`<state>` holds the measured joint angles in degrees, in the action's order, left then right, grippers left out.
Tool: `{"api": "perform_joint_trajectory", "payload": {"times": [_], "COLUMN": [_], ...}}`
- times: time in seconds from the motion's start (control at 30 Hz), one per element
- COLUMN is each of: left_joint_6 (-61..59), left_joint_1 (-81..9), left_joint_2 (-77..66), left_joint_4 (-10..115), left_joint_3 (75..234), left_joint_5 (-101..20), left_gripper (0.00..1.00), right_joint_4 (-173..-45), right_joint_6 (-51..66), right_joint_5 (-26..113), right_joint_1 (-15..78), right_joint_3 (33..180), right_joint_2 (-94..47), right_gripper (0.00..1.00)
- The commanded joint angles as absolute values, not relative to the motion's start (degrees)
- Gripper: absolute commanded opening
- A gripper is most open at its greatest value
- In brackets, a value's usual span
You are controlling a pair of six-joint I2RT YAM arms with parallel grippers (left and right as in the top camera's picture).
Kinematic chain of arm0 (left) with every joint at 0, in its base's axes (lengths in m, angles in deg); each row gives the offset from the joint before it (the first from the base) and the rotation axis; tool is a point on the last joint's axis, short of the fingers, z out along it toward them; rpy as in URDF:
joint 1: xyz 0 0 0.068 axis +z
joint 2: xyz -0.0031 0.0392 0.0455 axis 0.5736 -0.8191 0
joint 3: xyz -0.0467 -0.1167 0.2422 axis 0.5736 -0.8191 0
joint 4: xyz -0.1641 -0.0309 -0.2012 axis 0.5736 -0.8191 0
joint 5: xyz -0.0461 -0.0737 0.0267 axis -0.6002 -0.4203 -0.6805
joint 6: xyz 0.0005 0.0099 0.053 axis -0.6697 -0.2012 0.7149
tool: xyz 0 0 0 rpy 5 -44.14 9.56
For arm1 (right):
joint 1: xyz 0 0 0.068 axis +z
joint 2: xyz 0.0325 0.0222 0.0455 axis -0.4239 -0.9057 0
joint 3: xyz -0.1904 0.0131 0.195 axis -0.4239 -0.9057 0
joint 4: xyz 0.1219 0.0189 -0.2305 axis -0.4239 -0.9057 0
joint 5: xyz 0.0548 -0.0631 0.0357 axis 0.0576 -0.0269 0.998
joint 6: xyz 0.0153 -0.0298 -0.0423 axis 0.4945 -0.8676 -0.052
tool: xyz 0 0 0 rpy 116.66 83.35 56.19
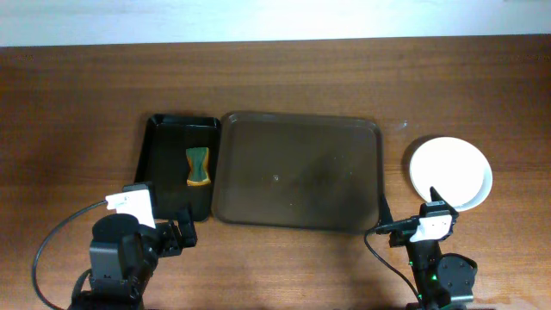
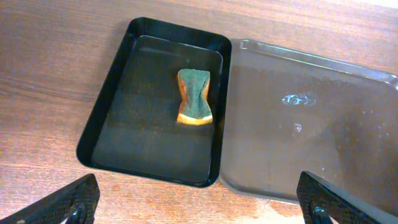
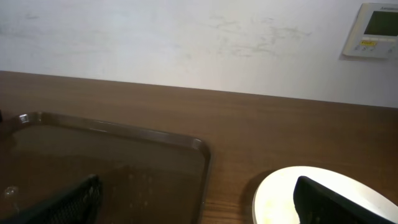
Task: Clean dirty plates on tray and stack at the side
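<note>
As both end effectors (image 2: 196, 194) (image 3: 198, 190) gape empty, one sponge (image 1: 199, 166) lies in one of two trays (image 1: 147, 164) (image 1: 301, 176).

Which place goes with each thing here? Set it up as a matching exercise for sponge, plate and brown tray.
Things:
1. sponge
2. plate
3. brown tray

Places:
A. far right, off both trays
B. in the middle
C. inside the black tray

Pairs: 1-C, 2-A, 3-B
</note>
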<state>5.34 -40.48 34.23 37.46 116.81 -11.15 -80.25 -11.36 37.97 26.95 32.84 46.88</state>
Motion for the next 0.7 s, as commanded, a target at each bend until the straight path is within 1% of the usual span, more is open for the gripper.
{"api": "perform_joint_trajectory", "payload": {"times": [0.0,0.23,0.33,0.5,0.6,0.67], "left_joint_6": [5.0,5.2,5.3,5.5,5.4,5.5], "left_joint_1": [-40.6,-40.5,-37.2,-36.0,-36.0,-36.0], "left_joint_2": [34.5,34.6,37.8,53.3,59.7,63.3], "left_joint_4": [37.4,36.9,38.5,53.4,62.5,73.0], "left_joint_3": [116.5,116.4,113.4,95.1,86.5,80.5], "left_joint_5": [-11.4,-10.9,-9.8,-9.8,-9.9,-10.0], "left_gripper": [1.0,1.0,1.0,1.0,1.0,1.0], "right_joint_4": [-80.5,-80.5,-80.5,-80.5,-80.5,-80.5], "right_joint_6": [-11.7,-11.7,-11.7,-11.7,-11.7,-11.7], "right_joint_5": [37.3,37.3,37.3,37.3,37.3,37.3], "right_joint_1": [27.3,27.3,27.3,27.3,27.3,27.3], "right_joint_3": [32.5,32.5,32.5,32.5,32.5,32.5], "right_joint_2": [47.4,47.4,47.4,47.4,47.4,47.4], "right_gripper": [0.98,0.98,0.98,0.98,0.98,0.98]}}
